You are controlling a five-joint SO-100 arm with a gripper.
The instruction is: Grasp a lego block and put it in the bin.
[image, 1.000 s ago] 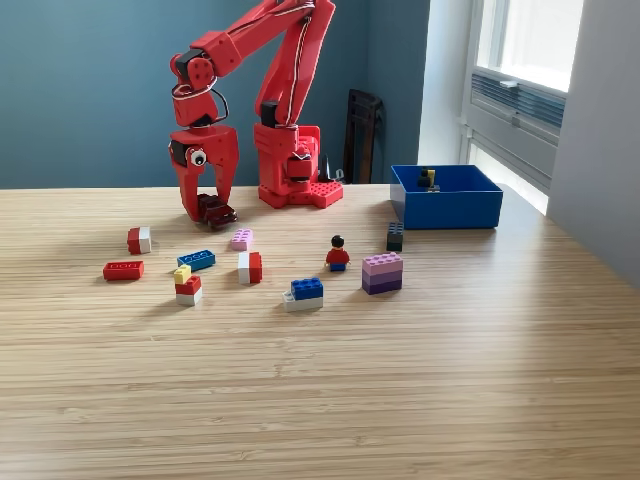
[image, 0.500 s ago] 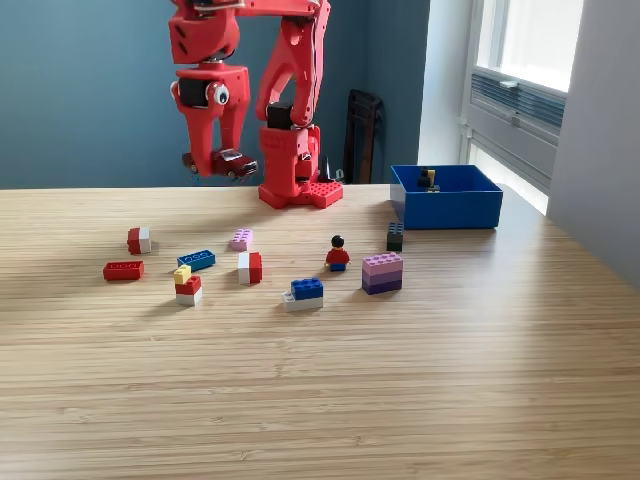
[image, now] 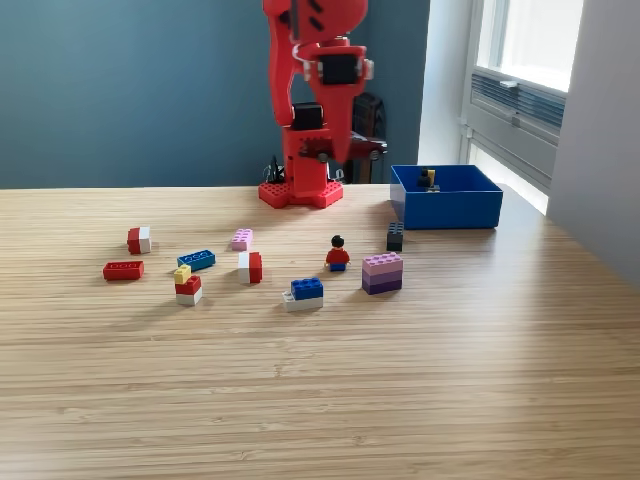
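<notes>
In the exterior view my red arm is turned toward the view's right, well above the table. Its gripper (image: 347,148) is shut on a small dark red lego block (image: 368,147), which hangs in the air just left of the bin. The bin (image: 450,212) is a shallow bright blue box at the table's back right, with a few small pieces (image: 428,178) inside. Loose lego blocks lie on the table: a red flat one (image: 123,270), a blue one (image: 196,259), a pink one (image: 241,239) and a white-and-red one (image: 250,267).
A minifigure (image: 338,254), a purple stack (image: 382,272), a black block (image: 395,236) and a blue-and-white block (image: 304,293) sit in front of the bin. The arm's base (image: 300,190) stands at the table's back. A window wall runs along the right.
The gripper lifted the dark red block off the table at the left, rose, and has swung right with it toward the bin.
</notes>
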